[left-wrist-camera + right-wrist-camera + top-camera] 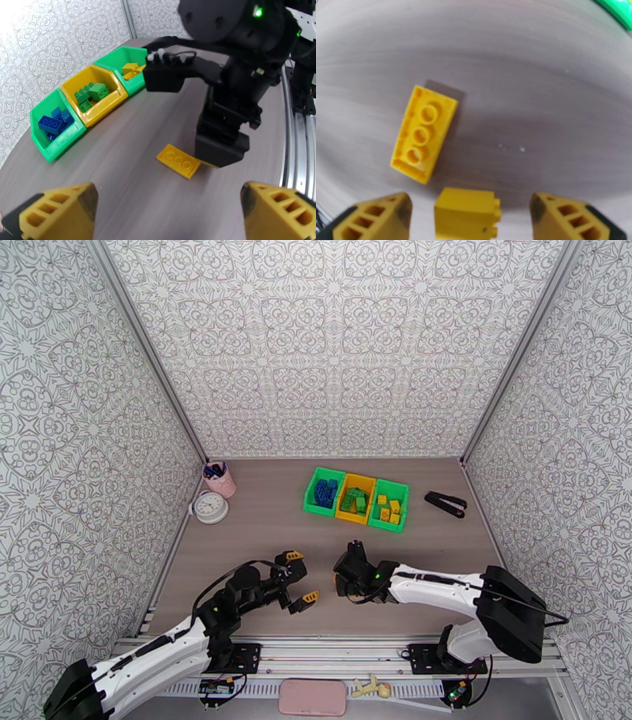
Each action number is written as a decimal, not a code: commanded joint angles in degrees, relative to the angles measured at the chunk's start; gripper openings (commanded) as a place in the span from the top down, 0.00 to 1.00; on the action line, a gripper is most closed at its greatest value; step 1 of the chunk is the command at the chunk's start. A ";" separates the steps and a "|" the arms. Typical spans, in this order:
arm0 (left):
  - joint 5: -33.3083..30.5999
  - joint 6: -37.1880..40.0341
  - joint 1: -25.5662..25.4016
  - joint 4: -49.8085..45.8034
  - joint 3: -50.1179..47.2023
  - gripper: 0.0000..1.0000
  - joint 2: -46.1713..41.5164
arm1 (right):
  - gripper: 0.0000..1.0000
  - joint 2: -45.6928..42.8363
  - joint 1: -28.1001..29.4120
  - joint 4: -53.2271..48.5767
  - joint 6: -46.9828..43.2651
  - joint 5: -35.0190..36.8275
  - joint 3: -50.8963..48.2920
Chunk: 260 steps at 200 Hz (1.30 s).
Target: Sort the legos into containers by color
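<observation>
Right tool (470,197) hangs released over a yellow brick (468,216); left tool (168,193) likewise released

A robot test booth in a lab: patterned panels (332,343) wall in a grey table (253,556) (metal posts (150,350) at the corners), with a mounting rail (340,650) at six o'clock.

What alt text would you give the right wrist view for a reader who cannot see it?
A flat yellow brick showing three rings lies on the grey table. A second yellow brick sits between the open jaws, touching neither.
</observation>
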 commanded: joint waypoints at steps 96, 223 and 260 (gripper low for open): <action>3.07 2.31 0.73 -0.46 -0.53 0.00 1.96 | 0.34 4.18 0.43 -0.27 0.97 -2.67 0.86; 0.95 0.06 0.38 3.27 -0.57 0.00 3.86 | 0.66 -1.00 0.43 -0.57 -0.14 1.01 0.27; -4.52 -1.74 -2.28 8.36 -0.48 0.00 7.31 | 0.67 -4.51 -0.55 -2.92 -4.41 6.31 1.23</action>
